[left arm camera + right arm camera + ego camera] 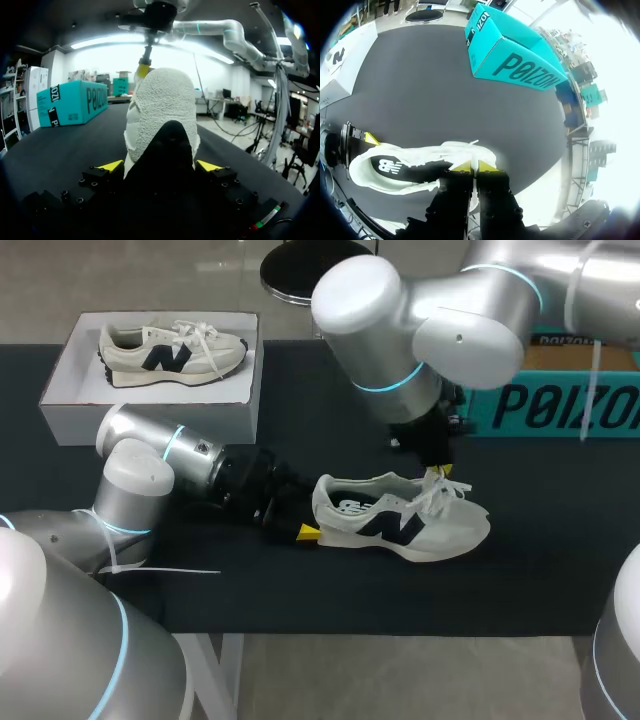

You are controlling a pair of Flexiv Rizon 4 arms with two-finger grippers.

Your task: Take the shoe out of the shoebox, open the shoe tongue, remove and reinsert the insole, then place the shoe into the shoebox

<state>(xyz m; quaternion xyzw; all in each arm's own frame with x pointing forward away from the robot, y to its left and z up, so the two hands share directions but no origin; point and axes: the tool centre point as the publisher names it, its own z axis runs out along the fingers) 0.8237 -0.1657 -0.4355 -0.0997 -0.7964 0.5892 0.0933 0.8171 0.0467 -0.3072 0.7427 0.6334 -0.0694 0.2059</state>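
Note:
A white shoe (440, 532) with a dark logo lies on its sole on the black table, toe pointing right. My left gripper (303, 531) holds its heel: in the left wrist view both yellow fingertips (111, 166) rest against the heel's sides of the shoe (162, 105). My right gripper (437, 472) comes down from above onto the shoe's tongue (425, 487). In the right wrist view its tips (474, 167) are pressed together on the white tongue (465, 150), amid the laces. A second matching shoe (170, 350) lies in the open white shoebox (150, 405) at the back left.
A teal box (560, 405) stands at the back right of the table, also in the right wrist view as the teal box (515, 55). The table's front edge (400, 630) runs close in front of the shoe.

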